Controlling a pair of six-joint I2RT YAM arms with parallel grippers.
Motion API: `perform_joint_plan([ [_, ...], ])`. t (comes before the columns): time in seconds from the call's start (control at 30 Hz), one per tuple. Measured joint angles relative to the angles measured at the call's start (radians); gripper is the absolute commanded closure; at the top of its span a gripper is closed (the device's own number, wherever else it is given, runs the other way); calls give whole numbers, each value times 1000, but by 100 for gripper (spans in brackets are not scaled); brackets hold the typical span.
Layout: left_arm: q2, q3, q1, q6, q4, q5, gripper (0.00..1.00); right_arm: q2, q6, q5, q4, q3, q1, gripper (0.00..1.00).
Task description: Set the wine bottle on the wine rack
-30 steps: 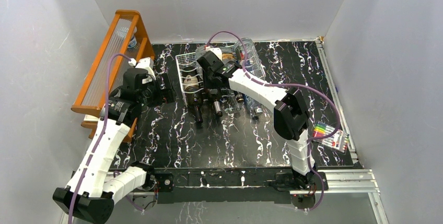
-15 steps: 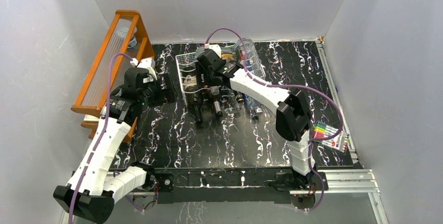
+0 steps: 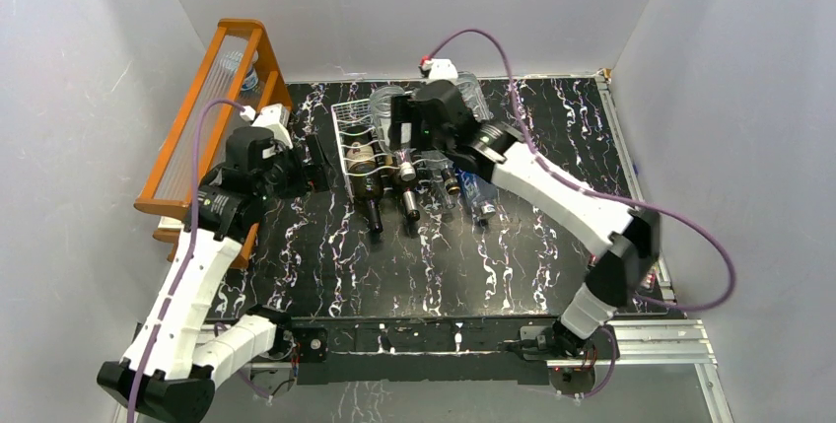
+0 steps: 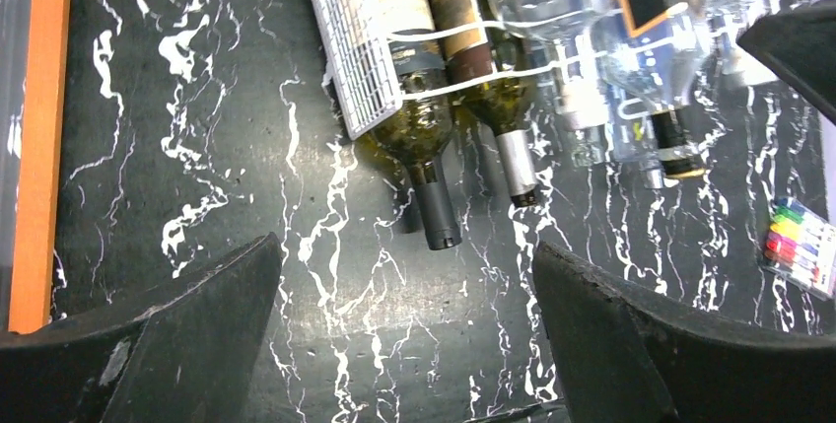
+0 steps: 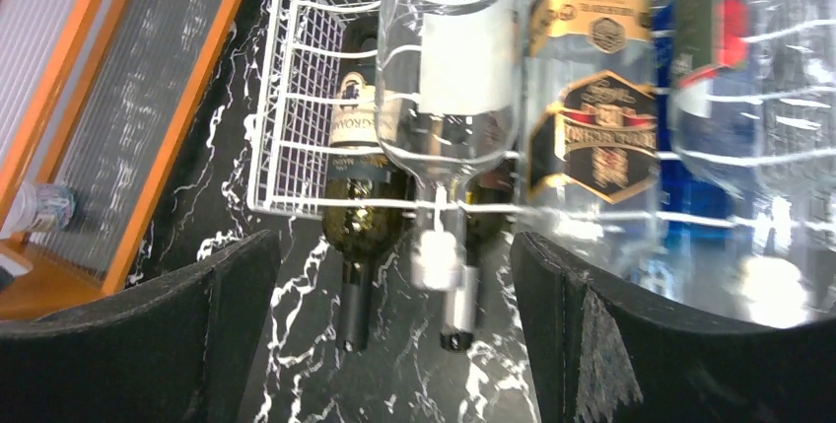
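The silver-white wire wine rack (image 3: 347, 142) lies at the back middle of the table, also in the wrist views (image 4: 345, 58) (image 5: 296, 147). Several bottles rest in it side by side, necks toward the arms. My right gripper (image 3: 397, 127) (image 5: 394, 238) hovers over the rack, open and empty. Centred below it lies a clear wine bottle (image 5: 453, 78) with a white label and pale cap, apart from the fingers. A dark green bottle (image 5: 360, 196) (image 4: 419, 137) is at its left. My left gripper (image 3: 320, 165) (image 4: 404, 246) hangs open over bare table left of the rack.
A tall orange wooden shelf (image 3: 212, 117) with ribbed clear panels leans at the left wall; a small water bottle (image 5: 39, 208) sits by it. A pack of coloured markers (image 4: 801, 246) lies at the right. White walls close in three sides.
My right gripper went from shut to open and drew back from the bottles toward the rear right; its elbow swung right. The left arm barely moved.
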Motion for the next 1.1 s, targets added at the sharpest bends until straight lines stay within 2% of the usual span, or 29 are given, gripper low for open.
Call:
perform_joint_plan([
  [0.13, -58, 18, 0, 23, 10, 15, 2, -208, -36, 43, 18, -159, 1, 2],
  [0.27, -95, 100, 0, 49, 16, -1, 2, -432, -74, 115, -3, -290, 1, 2],
  [0.53, -122, 290, 0, 103, 32, -38, 2, -782, -152, 337, -128, -292, 0, 2],
  [0.77, -122, 456, -1, 125, 29, -42, 2, -900, -193, 518, -180, -237, 0, 2],
  [1.1, -123, 509, -1, 151, 27, -68, 2, -904, -202, 558, -223, -225, 0, 2],
])
